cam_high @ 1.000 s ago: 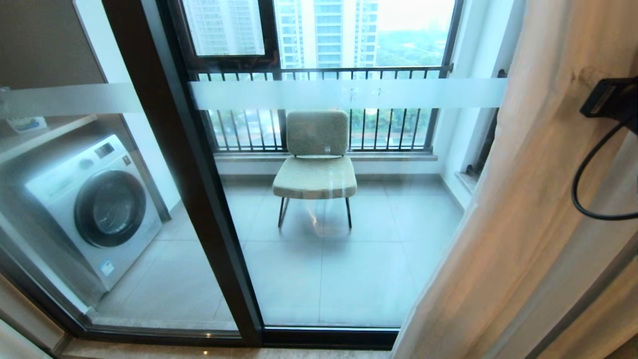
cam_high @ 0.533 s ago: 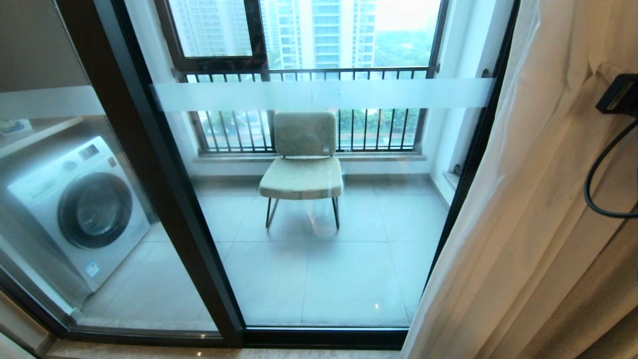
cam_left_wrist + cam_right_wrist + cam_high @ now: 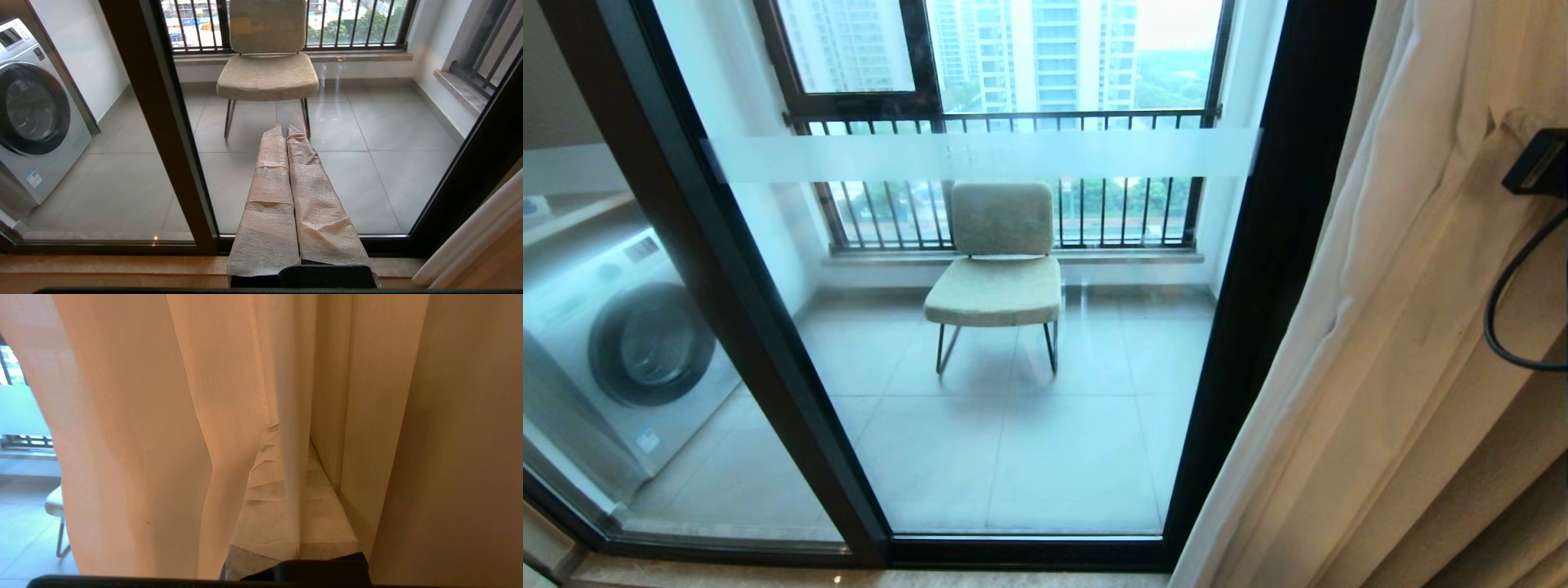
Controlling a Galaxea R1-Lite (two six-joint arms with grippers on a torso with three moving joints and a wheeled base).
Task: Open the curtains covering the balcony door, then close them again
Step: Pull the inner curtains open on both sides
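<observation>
The balcony door (image 3: 980,157) stands uncovered, its frosted band and dark frame (image 3: 1278,245) in full sight. The curtains (image 3: 1380,327) hang bunched at the right, white sheer in front of the thick beige drape. My right gripper (image 3: 290,435) is among the folds, shut on a fold of the sheer curtain (image 3: 135,437) that runs between its wrapped fingers (image 3: 261,498); the thick drape (image 3: 367,396) hangs just beside it. In the head view only a black part of the right arm (image 3: 1539,163) shows. My left gripper (image 3: 287,127) is shut and empty, low down, pointing at the door glass (image 3: 367,155).
Behind the glass stand a beige chair (image 3: 996,278) and, to the left, a washing machine (image 3: 637,343). A barred window railing (image 3: 1013,122) lies beyond. A black cable (image 3: 1499,327) loops from the right arm. A wooden sill (image 3: 102,269) runs below the door.
The whole view has shifted left, so the camera has moved right. The curtain's edge has gone right relative to the door, baring the dark right frame.
</observation>
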